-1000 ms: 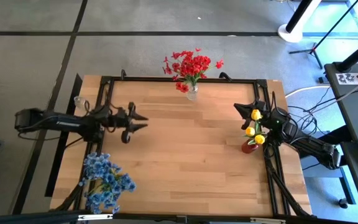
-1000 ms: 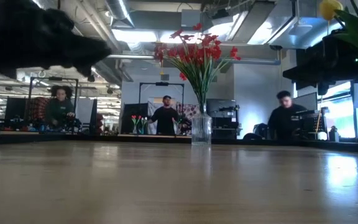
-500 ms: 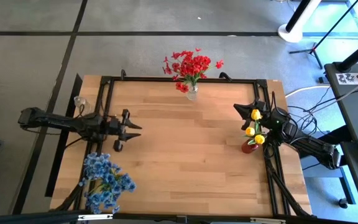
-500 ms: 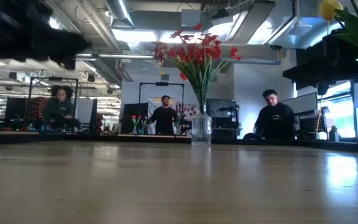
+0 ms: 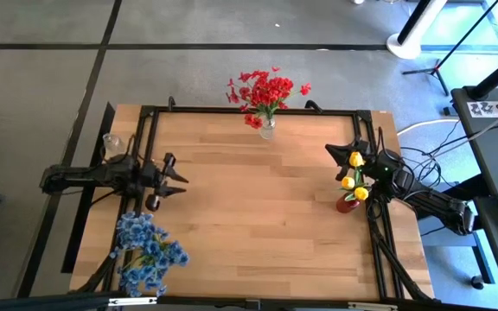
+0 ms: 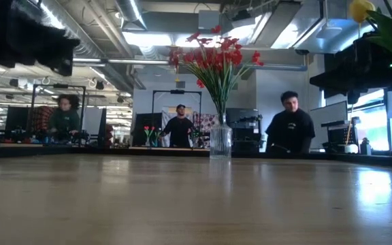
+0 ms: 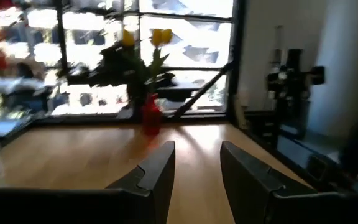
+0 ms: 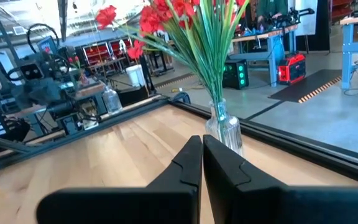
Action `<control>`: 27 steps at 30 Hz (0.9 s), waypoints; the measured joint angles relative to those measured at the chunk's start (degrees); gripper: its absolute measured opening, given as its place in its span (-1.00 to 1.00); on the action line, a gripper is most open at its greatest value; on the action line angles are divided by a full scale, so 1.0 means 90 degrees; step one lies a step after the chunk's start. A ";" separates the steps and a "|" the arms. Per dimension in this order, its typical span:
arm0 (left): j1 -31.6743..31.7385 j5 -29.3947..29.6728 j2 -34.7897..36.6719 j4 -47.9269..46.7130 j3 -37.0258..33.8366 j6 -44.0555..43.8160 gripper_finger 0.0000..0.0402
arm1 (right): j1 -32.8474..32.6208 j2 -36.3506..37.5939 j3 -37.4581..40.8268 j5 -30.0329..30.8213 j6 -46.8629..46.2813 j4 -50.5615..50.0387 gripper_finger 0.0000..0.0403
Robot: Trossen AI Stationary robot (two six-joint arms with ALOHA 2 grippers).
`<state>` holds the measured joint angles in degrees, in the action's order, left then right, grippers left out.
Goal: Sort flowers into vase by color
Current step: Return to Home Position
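Note:
Red flowers [image 5: 264, 91] stand in a clear glass vase [image 5: 267, 130] at the table's far edge; the vase [image 6: 220, 141] and blooms [image 8: 166, 15] show in the low and right wrist views too. Yellow buds [image 5: 354, 177] stand in a red vase [image 5: 346, 204] near the right edge, seen also as the red vase [image 7: 151, 118]. Blue flowers [image 5: 148, 249] sit at the near left corner. My left gripper [image 5: 180, 177] hovers open and empty above the table's left side [image 7: 196, 168]. My right gripper [image 8: 202, 155] is shut and empty, close to the yellow flowers.
A black frame [image 5: 232, 111] runs around the wooden table [image 5: 258, 216]. A small clear thing [image 5: 108, 141] stands at the left edge. People stand and sit in the room beyond the far edge [image 6: 291, 129]. The middle of the table is bare wood.
My left arm has drawn back toward the table's left edge, its gripper sliding from nearer the middle to the left side, a little toward the near edge. The right arm and all the flowers have stayed put. A person in the room behind has walked leftward.

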<state>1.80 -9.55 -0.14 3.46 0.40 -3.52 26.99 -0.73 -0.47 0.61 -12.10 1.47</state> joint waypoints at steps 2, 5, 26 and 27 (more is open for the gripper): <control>-0.0005 -0.0187 0.0005 0.0061 0.0005 0.0327 -0.38 | 0.0000 -0.0017 0.0000 -0.0008 0.0000 0.0002 -0.92; 0.0000 0.0436 0.0000 -0.0046 0.0000 0.0266 -0.38 | 0.0004 -0.0015 0.0000 -0.0018 0.0000 0.0003 -0.92; 0.0000 0.1144 -0.0034 -0.0293 0.0002 0.0290 -0.38 | 0.0004 -0.0015 0.0000 -0.0018 0.0000 0.0003 -0.92; 0.0000 0.1144 -0.0034 -0.0291 0.0002 0.0290 -0.38 | 0.0004 -0.0017 0.0000 -0.0018 0.0000 0.0002 -0.92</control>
<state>1.80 0.75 -0.45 0.84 0.43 -0.91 27.03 -0.88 -0.47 0.45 -12.10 1.49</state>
